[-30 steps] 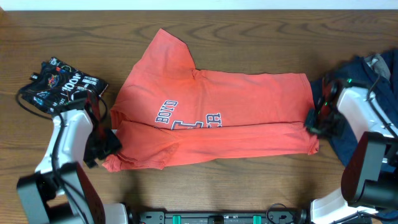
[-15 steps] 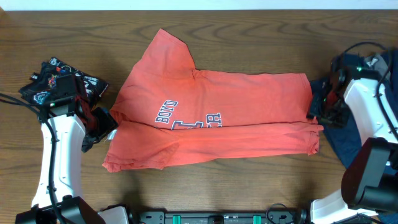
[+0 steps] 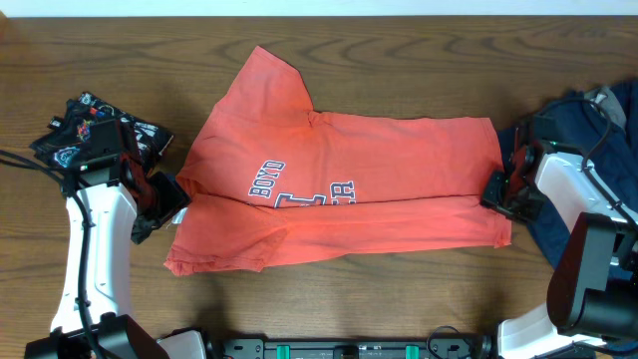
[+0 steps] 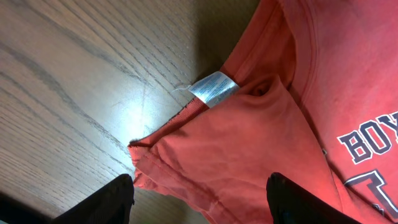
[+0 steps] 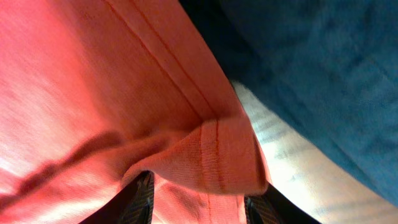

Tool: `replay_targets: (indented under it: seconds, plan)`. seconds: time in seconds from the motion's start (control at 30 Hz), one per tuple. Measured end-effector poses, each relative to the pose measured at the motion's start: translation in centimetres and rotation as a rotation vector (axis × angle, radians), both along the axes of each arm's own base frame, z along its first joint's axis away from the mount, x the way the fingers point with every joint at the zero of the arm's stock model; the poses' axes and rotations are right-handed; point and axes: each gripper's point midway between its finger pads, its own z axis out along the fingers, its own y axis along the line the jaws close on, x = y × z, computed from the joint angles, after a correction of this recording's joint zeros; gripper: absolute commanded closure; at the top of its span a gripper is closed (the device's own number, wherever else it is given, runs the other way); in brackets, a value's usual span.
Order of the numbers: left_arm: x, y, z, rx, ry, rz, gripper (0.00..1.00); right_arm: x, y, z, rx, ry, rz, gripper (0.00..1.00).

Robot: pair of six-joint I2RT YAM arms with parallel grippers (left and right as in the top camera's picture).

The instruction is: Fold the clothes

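Note:
The orange-red T-shirt [image 3: 339, 189] lies on the table with its bottom part folded up over the chest lettering. My left gripper [image 3: 159, 204] is open at the shirt's left edge. In the left wrist view its fingers [image 4: 199, 200] hang wide apart over the shirt [image 4: 280, 124], near the white care label [image 4: 213, 88]. My right gripper [image 3: 498, 191] is at the shirt's right hem. Its fingers [image 5: 198, 199] straddle a raised fold of the hem [image 5: 217, 155] and look open. The navy garment [image 3: 588, 125] lies under the right arm. The black printed garment [image 3: 90, 130] lies at the far left.
The navy garment [image 5: 323, 62] lies right next to the hem in the right wrist view, with a strip of bare table [image 5: 292, 155] between. The brown wooden table [image 3: 379, 40] runs behind the shirt. A black and green bar [image 3: 349, 349] runs along the front edge.
My left gripper lifted from the shirt's lower left corner up to its left edge, then held still. My right gripper pulled up and away, then came back down onto the right hem.

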Motion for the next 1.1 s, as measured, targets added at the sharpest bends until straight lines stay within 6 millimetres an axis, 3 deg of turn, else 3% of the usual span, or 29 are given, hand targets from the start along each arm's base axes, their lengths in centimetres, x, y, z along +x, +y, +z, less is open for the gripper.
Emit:
replay_targets:
  seconds: [0.27, 0.47, 0.6, 0.77, 0.93, 1.03, 1.1]
  plan:
    - [0.0, 0.0, 0.0, 0.000, 0.000, -0.001, 0.30, 0.5, 0.1, 0.0, 0.010, -0.021, -0.014, 0.56]
    - [0.0, 0.0, 0.0, 0.000, 0.000, 0.000, 0.30, 2.8, -0.3, 0.2, -0.005, -0.116, -0.017, 0.57]
    - [0.0, 0.0, 0.0, 0.000, 0.000, -0.001, 0.30, 2.8, -0.3, 0.2, -0.005, -0.116, -0.018, 0.61]
    - [0.0, 0.0, 0.0, 0.000, 0.000, -0.001, 0.29, 3.0, -0.3, 0.3, -0.007, -0.122, -0.018, 0.99]
    - [0.0, 0.0, 0.0, 0.000, 0.000, -0.001, 0.29, 3.2, -0.3, 0.3, -0.007, -0.131, -0.025, 0.99]
    - [0.0, 0.0, 0.0, 0.000, 0.000, 0.000, 0.30, 4.7, -0.1, 0.6, 0.012, -0.196, -0.007, 0.99]
    - [0.0, 0.0, 0.0, 0.000, 0.000, -0.001, 0.30, 5.4, 0.2, 0.7, 0.025, -0.227, 0.007, 0.92]
